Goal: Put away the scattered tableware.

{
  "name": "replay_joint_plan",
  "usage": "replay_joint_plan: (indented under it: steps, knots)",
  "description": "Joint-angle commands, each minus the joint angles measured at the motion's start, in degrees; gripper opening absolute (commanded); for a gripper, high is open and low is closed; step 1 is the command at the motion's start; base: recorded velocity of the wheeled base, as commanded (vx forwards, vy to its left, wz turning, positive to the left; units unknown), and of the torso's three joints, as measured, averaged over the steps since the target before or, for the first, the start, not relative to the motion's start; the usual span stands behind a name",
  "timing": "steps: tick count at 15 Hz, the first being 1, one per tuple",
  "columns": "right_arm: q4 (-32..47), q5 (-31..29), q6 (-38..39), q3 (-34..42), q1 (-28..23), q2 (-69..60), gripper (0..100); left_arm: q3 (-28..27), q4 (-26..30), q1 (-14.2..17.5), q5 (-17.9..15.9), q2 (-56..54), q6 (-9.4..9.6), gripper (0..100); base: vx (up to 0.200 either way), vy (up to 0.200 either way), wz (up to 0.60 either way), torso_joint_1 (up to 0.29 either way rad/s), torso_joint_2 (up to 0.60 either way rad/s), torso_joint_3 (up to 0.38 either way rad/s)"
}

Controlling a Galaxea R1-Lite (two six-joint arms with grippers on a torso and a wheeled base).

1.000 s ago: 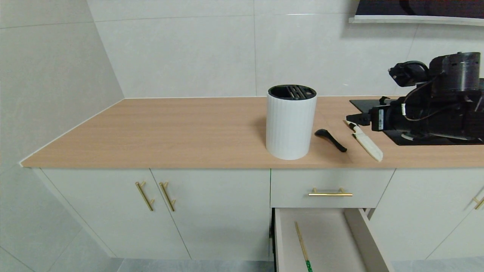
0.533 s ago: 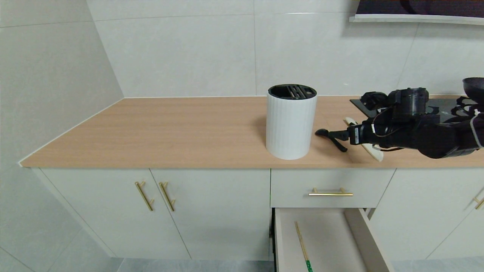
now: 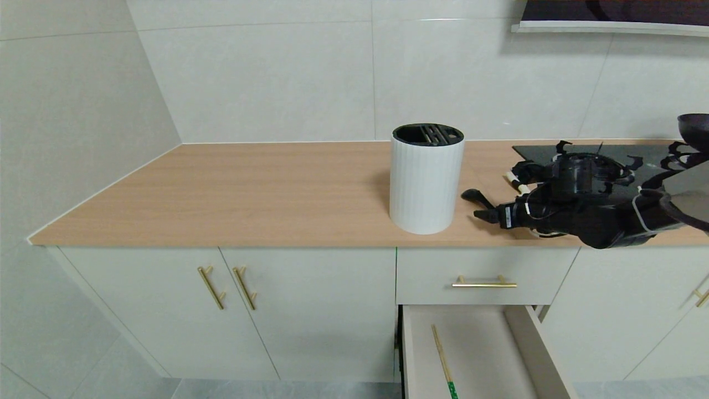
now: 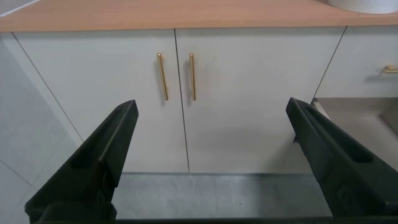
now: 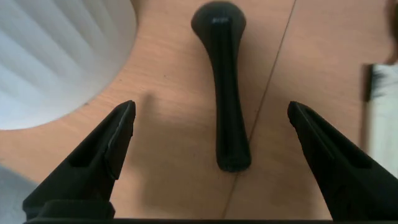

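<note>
In the last second my right arm has come down from above the hob point(image 3: 532, 151) to bench point(image 3: 249, 194) level, swinging left and nearer. My right claw point(image 5: 210, 109) now sits low over the black spoon point(image 5: 225, 93). It is spread wide and grips nothing, with one finger on each side of the handle and neither touching it. I take this as the end of the approach. Closing on the handle looks like the next step, then carrying the spoon to where it belongs.

The spoon lies flat on the bench just right of the white ribbed holder point(image 3: 425, 188). Its bowl end points far and left, and its handle runs toward the near edge.

My left claw point(image 4: 210, 106) hangs low in front of the cupboard doors point(image 4: 177, 93), also spread wide and holding nothing.

Room is tight sideways. The holder's wall stands close to one of my fingers, so a drift left could knock it. The white knife point(image 3: 512, 178) lies just right of the spoon, mostly hidden under my arm, and a drift right could push it. The near edge of the bench is close to the handle end, so a sliding grasp might send the spoon off. Below that edge the drawer point(image 3: 482, 332) stands pulled out with a chopstick point(image 3: 442, 354) lying in it. As I judge it, my freest way out is straight up, then over the holder's slotted top or out past the near edge toward the drawer.
</note>
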State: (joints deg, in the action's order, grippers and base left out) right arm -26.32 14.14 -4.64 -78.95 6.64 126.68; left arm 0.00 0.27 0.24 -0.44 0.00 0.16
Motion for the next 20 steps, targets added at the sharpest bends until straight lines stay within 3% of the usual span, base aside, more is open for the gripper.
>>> replay_joint_plan:
  steps: [1, 12, 13, 20]
  knots:
    - [-0.75, -0.17, -0.01, -1.56, 0.12, 3.22, 100, 0.0, 0.0, 0.02, 0.0, 0.0, 0.02, 100, 0.0, 0.0, 0.0, 0.0, 0.0, 0.0]
    - [-3.83, -3.77, 0.16, -3.5, 0.21, 5.5, 100, 0.0, 0.0, 0.02, 0.0, 0.0, 0.02, 100, 0.0, 0.0, 0.0, 0.0, 0.0, 0.0]
    - [-3.83, -3.95, 0.16, -3.5, 0.21, 5.41, 0, 0.0, 0.0, 0.02, 0.0, 0.0, 0.02, 100, 0.0, 0.0, 0.0, 0.0, 0.0, 0.0]
    - [-3.74, -3.95, 0.16, -3.32, 0.21, 5.41, 0, 0.0, 0.0, 0.02, 0.0, 0.0, 0.02, 100, 0.0, 0.0, 0.0, 0.0, 0.0, 0.0]
